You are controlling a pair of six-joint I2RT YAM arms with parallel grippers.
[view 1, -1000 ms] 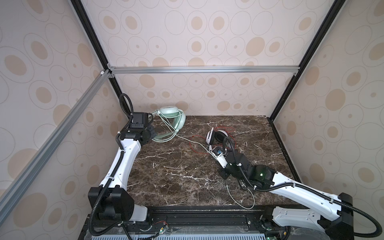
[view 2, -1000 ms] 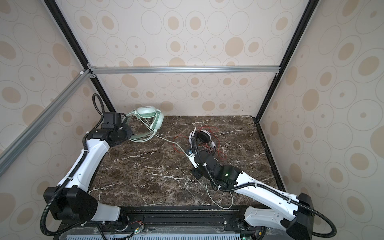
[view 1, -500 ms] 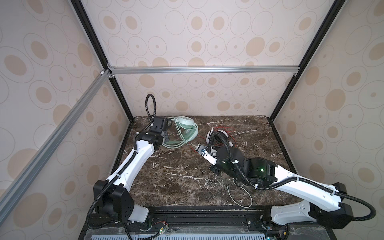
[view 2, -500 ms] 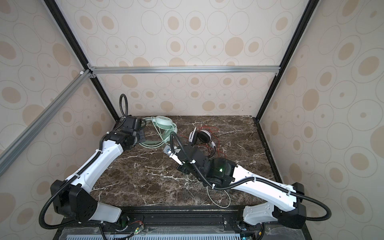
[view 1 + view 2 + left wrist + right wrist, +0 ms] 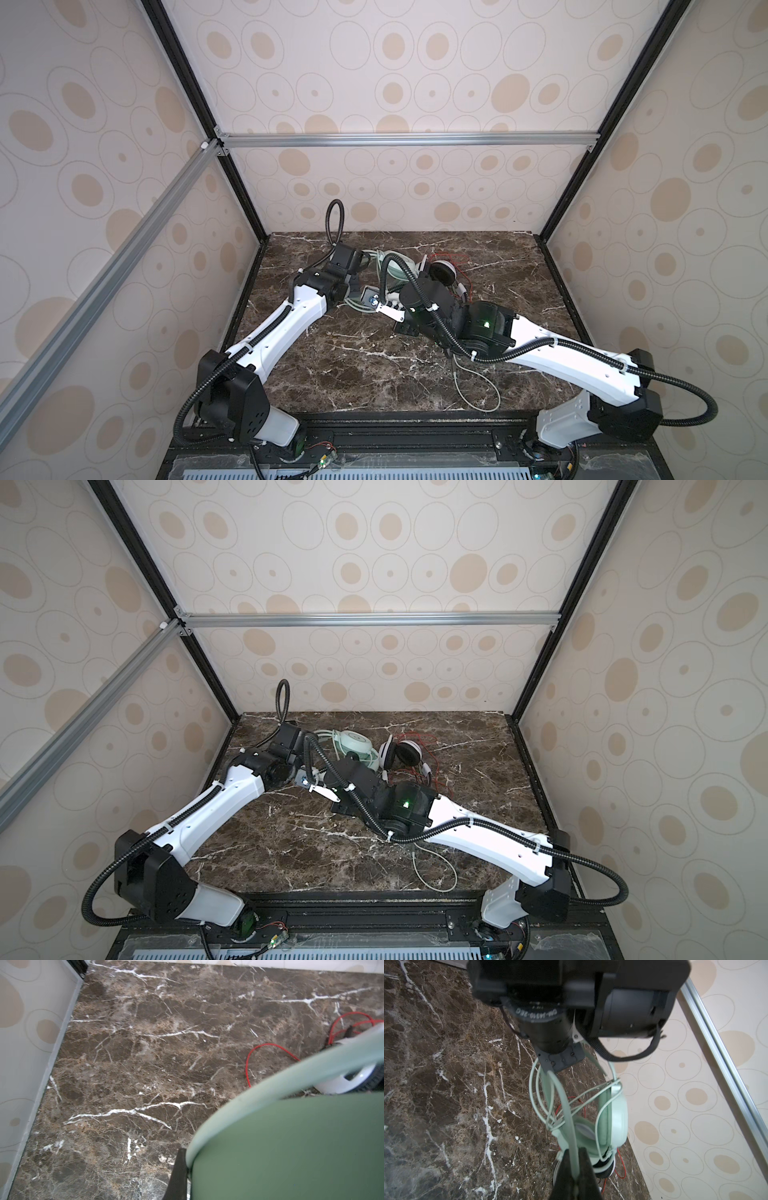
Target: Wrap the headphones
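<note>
Both arms meet over the bench (image 5: 353, 365), a little toward 12 o'clock from its middle. The left tool (image 5: 363, 300) is clamped tight on the band of the mint green headphones (image 5: 355, 744). In the left wrist view one dark finger (image 5: 178, 1174) lies against the band's edge and the other is hidden behind it. Hard to say whether the pair rests on the stone or hangs just clear. The right tool (image 5: 575, 1154) reaches across toward 11 o'clock, with its jaws pinched narrow on the pale green cable (image 5: 570, 1126). Several turns of that cable drape round the band and cup, and its slack end lies looped at 5 o'clock near the front edge. The white-and-black headphones (image 5: 401, 752) sit at 1 o'clock, just beside the mint cup, with the red cable (image 5: 268, 1045) strewn around them.
</note>
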